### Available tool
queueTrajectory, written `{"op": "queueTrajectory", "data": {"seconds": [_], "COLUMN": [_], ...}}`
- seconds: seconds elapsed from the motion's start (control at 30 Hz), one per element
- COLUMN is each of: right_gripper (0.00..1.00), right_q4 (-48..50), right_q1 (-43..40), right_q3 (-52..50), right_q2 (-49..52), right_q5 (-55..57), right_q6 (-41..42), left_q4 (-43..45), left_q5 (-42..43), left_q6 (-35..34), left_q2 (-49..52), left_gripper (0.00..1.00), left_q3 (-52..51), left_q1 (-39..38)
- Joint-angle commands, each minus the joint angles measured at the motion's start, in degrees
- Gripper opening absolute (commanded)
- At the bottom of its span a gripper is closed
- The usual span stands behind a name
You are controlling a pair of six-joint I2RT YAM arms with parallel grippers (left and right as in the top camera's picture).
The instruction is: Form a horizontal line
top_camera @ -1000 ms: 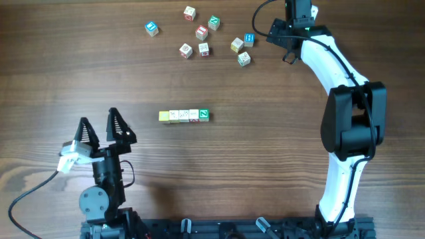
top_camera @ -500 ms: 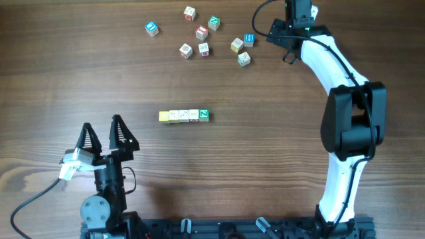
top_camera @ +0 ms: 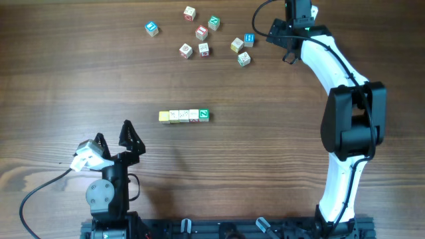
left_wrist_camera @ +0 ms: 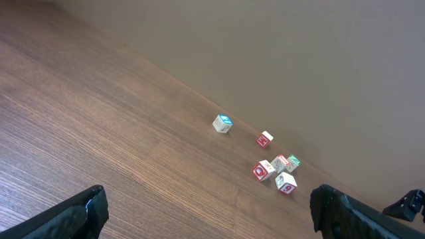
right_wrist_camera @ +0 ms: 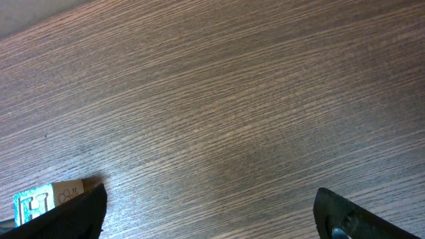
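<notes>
The left gripper [top_camera: 113, 135] (jaws spread, empty) has drawn back from the horizontal line [top_camera: 184, 115]; right gripper [right_wrist_camera: 209, 214] unmoved, spread.

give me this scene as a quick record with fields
surface: wooden table
line: row of five letter cubes, straight, side by side, yellowish to green
loose cubes: nine, scattered at far side
left tool: open, empty, near its base
right tool: open, empty, beside blue-faced cube
</notes>
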Motion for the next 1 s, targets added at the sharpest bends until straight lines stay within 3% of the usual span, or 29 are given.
{"op": "queueTrajectory", "data": {"seconds": [0.0, 0.2, 0.3, 0.97], "right_gripper": [1.0, 1.0, 1.0, 1.0], "right_q4": [0.1, 0.1, 0.1, 0.1], "right_q1": [0.2, 0.2, 0.2, 0.2], "right_q3": [0.2, 0.2, 0.2, 0.2], "right_q2": [0.6, 0.6, 0.6, 0.6], "right_q5": [0.5, 0.5, 0.5, 0.5], "right_q6": [-0.7, -0.7, -0.7, -0.7], "left_q4": [-0.2, 0.0, 0.0, 0.0], "left_q5": [-0.2, -2.8, -2.7, -2.7], "left_q6": [0.5, 0.7, 12.7, 12.8], "left_q2": [-0.2, -0.2, -0.1, -0.1], "left_gripper": [1.0, 1.0, 1.0, 1.0], "left_q3": [0.0, 0.0, 0.0, 0.0], "left_q1": [-0.3, -0.1, -0.1, -0.2]}}
